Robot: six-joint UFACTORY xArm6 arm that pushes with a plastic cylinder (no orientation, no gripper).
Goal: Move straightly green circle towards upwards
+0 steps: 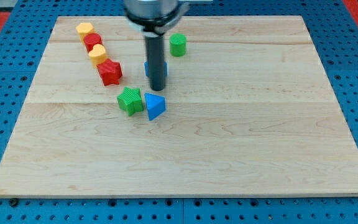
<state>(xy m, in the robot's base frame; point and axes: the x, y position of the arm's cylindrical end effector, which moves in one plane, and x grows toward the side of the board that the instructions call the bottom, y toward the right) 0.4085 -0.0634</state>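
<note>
The green circle block (178,45) stands near the view's top, a little right of centre, on the wooden board (229,137). My tip (158,88) is below and to the left of it, apart from it, just above the blue triangle block (155,106). The rod hides most of a blue block (148,68) behind it.
A green star block (130,101) stands just left of the blue triangle. A yellow block (84,29), a red block (92,42), a yellow block (97,55) and a red star block (110,72) form a slanted row at the upper left.
</note>
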